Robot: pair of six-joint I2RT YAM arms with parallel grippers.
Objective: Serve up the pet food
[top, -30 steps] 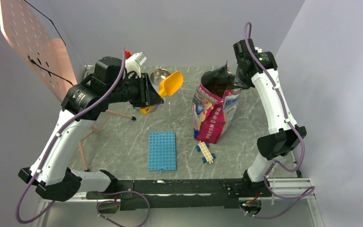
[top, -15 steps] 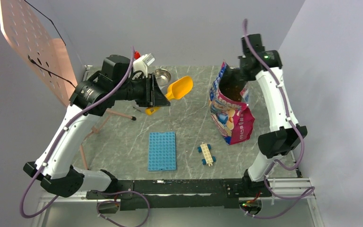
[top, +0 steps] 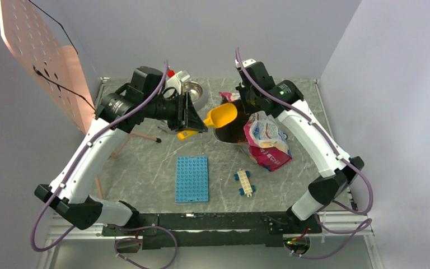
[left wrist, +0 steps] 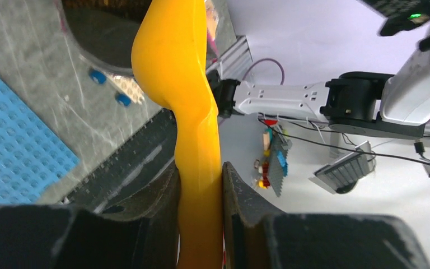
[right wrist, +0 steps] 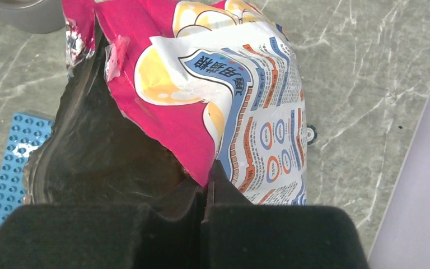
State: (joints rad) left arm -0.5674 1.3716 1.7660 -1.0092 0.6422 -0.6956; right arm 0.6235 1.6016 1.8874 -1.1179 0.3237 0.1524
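- Pet food (right wrist: 106,151) shows as a dark mass inside the open bag (right wrist: 246,112); the right gripper (right wrist: 206,182) pinches the bag's torn rim between closed fingers.
- The left gripper (left wrist: 199,185) clamps the yellow scoop (left wrist: 173,56) by its handle, with the bowl at the bag's mouth.
- Risk: the bag leans low, so a slipped rim or a hard push from the scoop could spill kibble.
- Both arms reach inward and their wrists converge over the middle of the table.

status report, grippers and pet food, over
Left gripper shut on yellow scoop handle. Right gripper shut on rim of pet food bag, tipped open toward scoop. Scoop looks empty, at the mouth; nothing between them.
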